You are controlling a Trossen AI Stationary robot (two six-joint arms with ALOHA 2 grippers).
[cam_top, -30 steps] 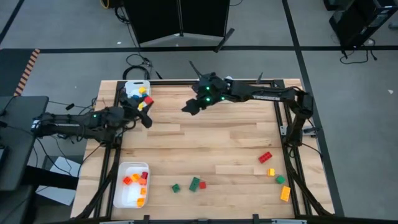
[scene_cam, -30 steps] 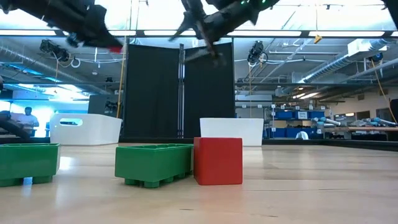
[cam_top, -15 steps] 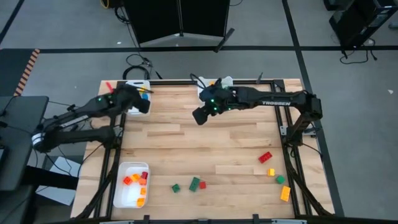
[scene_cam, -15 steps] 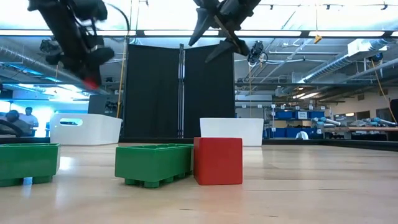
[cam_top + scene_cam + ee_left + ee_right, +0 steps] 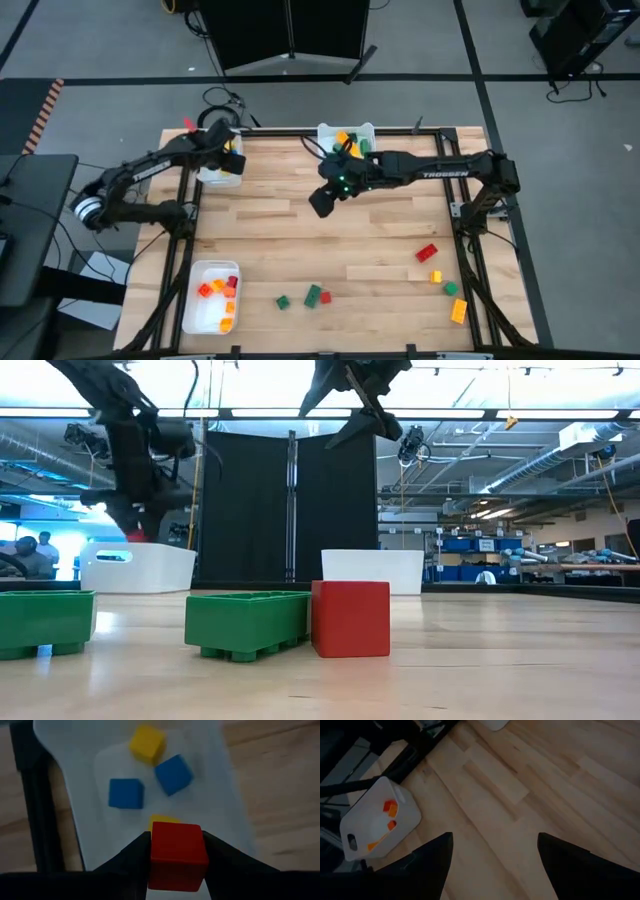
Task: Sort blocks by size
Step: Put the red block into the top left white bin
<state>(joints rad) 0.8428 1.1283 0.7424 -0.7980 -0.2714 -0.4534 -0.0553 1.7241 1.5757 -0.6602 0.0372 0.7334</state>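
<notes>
Left hand [image 5: 176,857] clamps a small red block [image 5: 177,855] right over the far-left white tray [image 5: 215,815], blue and yellow cubes [image 5: 126,793] crowding underneath, while the right hand [image 5: 492,857] hangs spread, gripping nothing, above mid-table [image 5: 380,240].

Readable only once: white lettering "TROSSEN" along the forearm of the dark right robot arm [image 5: 440,175], seen in the high view near the far right edge of the wooden table. Pale marks on the dark left robot arm [image 5: 150,168] too small to make out.
</notes>
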